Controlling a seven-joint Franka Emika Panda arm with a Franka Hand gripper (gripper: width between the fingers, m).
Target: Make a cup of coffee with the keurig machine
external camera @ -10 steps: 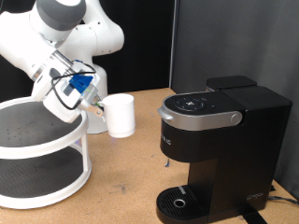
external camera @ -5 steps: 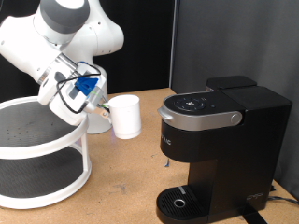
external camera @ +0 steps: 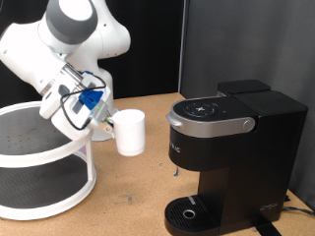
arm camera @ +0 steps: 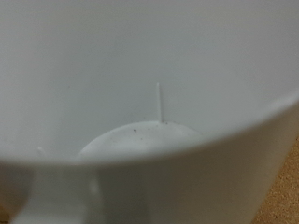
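Note:
The small white cup [external camera: 129,132] hangs in the air above the wooden table, between the white tiered stand and the keurig machine [external camera: 231,157]. My gripper [external camera: 106,122] is at the cup's side towards the exterior view's left and is shut on the cup by its handle side. The black machine stands at the exterior view's right, its silver-grey lid closed and its round drip tray [external camera: 187,212] bare. In the wrist view the cup's white inside [arm camera: 140,103] fills the picture; the fingers do not show there.
A white two-tier round stand [external camera: 39,162] fills the exterior view's lower left. The white arm base [external camera: 98,39] stands behind it. Bare wooden table [external camera: 133,197] lies between the stand and the machine.
The cup has moved with my gripper, first a little towards the machine, then lower and slightly back towards the exterior view's left. The machine has not changed.

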